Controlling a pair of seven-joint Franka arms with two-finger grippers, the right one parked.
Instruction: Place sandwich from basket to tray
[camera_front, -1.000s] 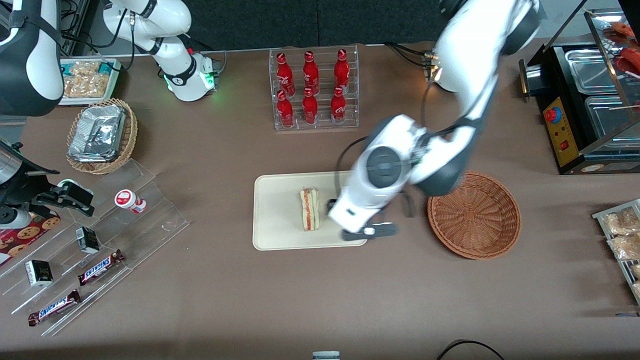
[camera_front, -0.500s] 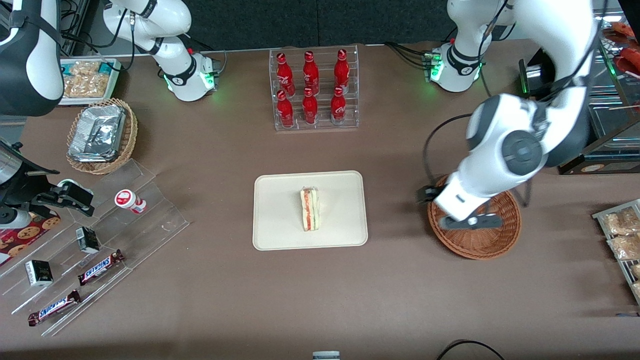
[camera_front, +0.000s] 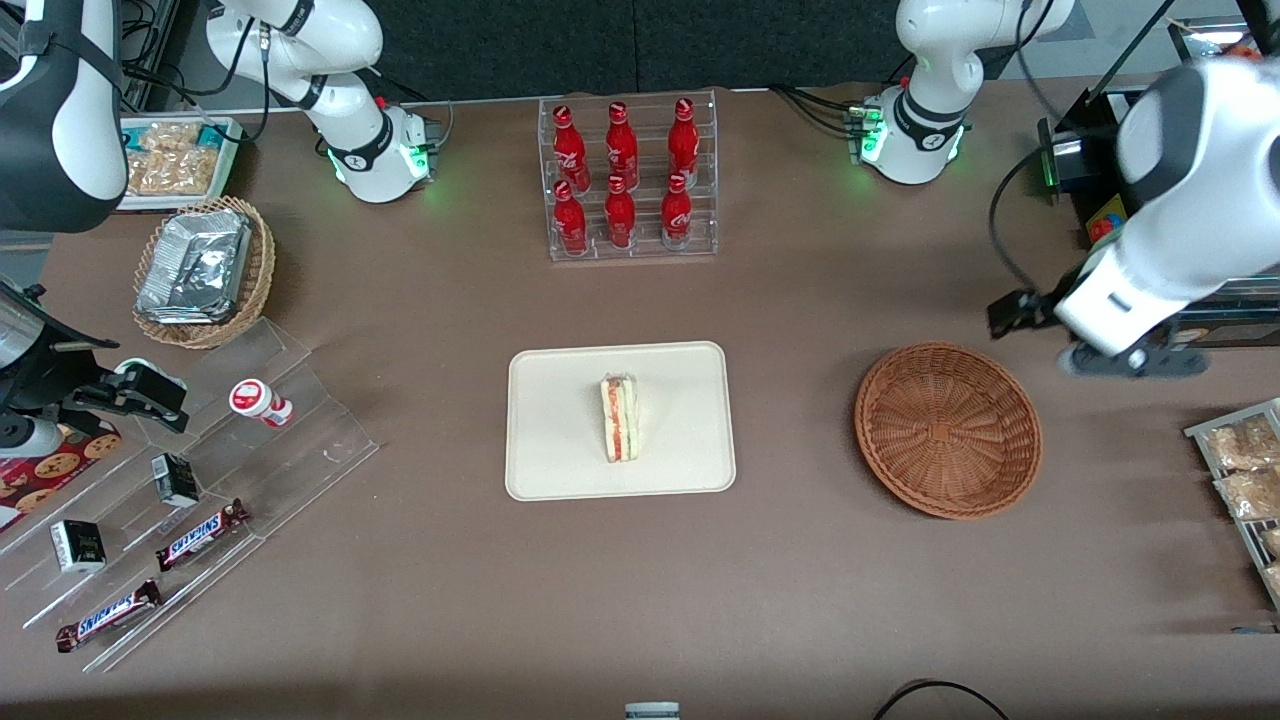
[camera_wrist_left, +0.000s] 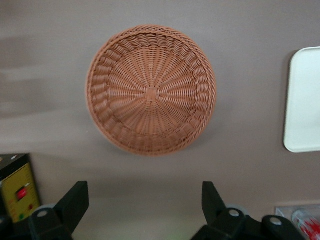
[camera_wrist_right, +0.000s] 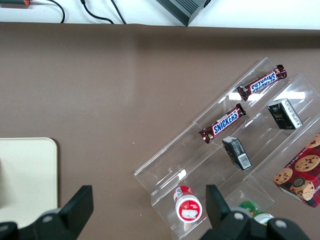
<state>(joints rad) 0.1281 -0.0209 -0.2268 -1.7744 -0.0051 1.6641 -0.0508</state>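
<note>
Even overhead light, soft shadows under the basket (camera_front: 948, 430). The gripper (camera_front: 1130, 358), at three o'clock, is motion-blurred; everything else stays sharp.

From the front the gripper (camera_front: 1135, 358), at about two o'clock of the basket (camera_front: 948, 430), is smeared by motion. On the wrist camera only the inner faces of its wide-apart fingers (camera_wrist_left: 73, 204) show, and the tray (camera_wrist_left: 303, 100) is cut off by the frame edge, sandwich unseen there.
</note>
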